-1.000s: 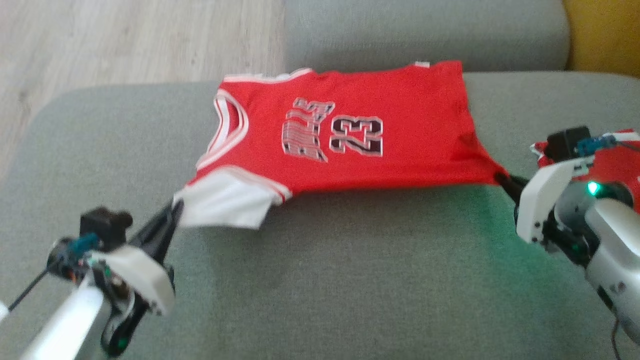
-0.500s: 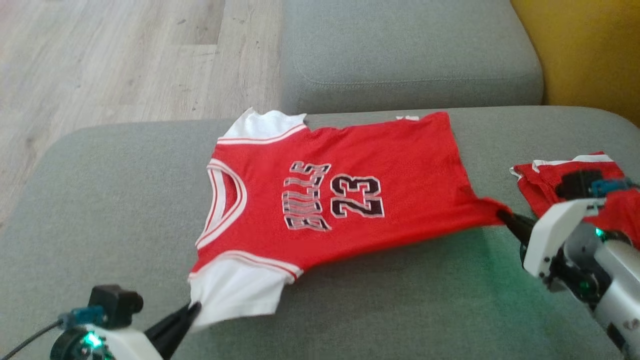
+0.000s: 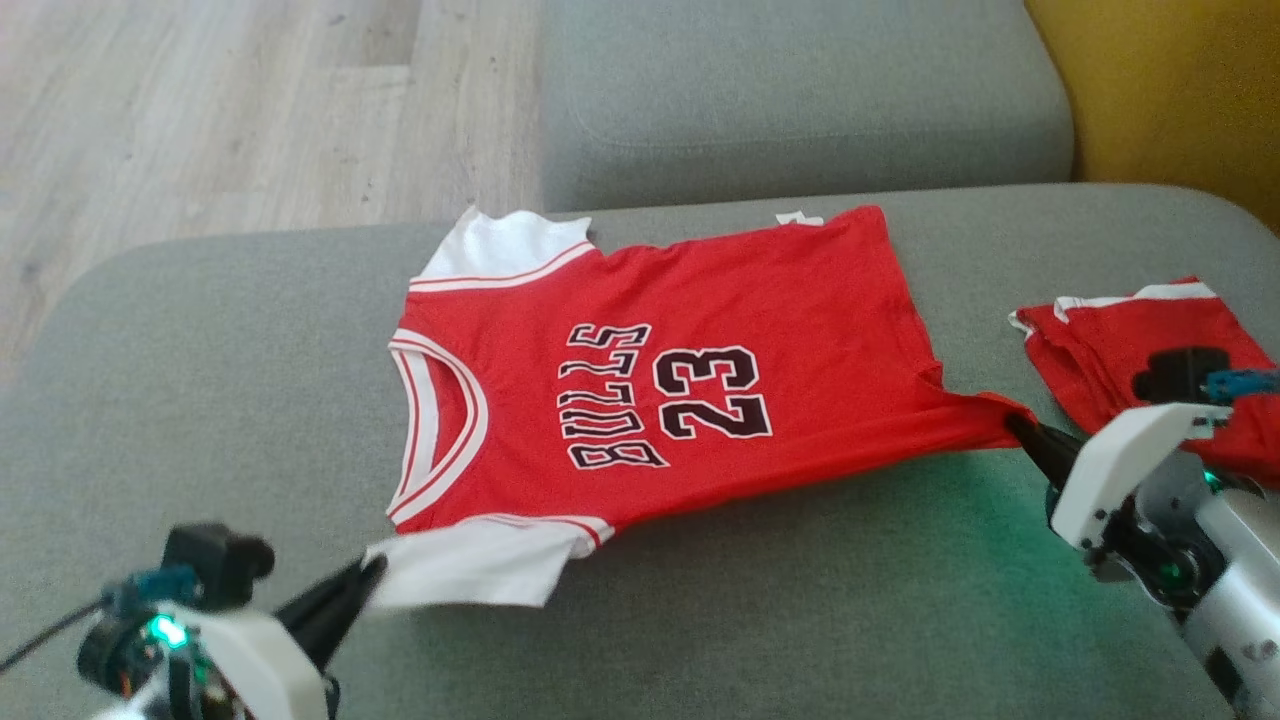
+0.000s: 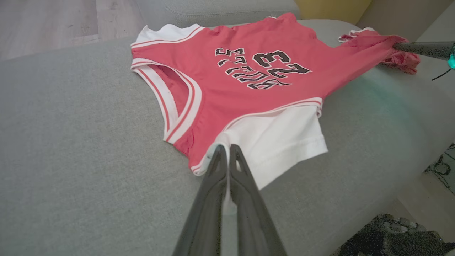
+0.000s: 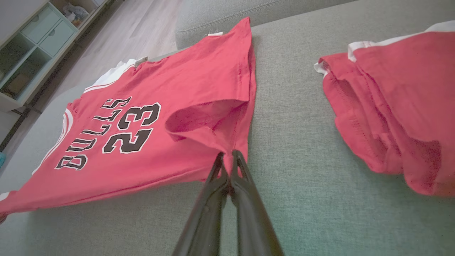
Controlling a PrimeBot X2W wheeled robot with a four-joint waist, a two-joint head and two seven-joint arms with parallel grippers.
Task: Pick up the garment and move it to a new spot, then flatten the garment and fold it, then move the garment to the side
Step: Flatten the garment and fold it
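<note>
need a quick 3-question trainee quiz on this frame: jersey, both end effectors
1. True or false: the left end effector is shut on the jersey's white sleeve.
2. The right end effector pinches the jersey's: A collar, B bottom hem corner, C printed number?
3. Fill in: in the head view, the second red garment lies to the jersey's ____, apart from it.
Key: 1 true; 2 B; 3 right.

The left claw [image 3: 368, 578] reaches up from the lower left, pinched tight on a white sleeve of the shirt [image 3: 700, 300]. The right claw [image 3: 1018, 428] comes in from the right, pinched on the hem corner, its pale wrist held low.
</note>
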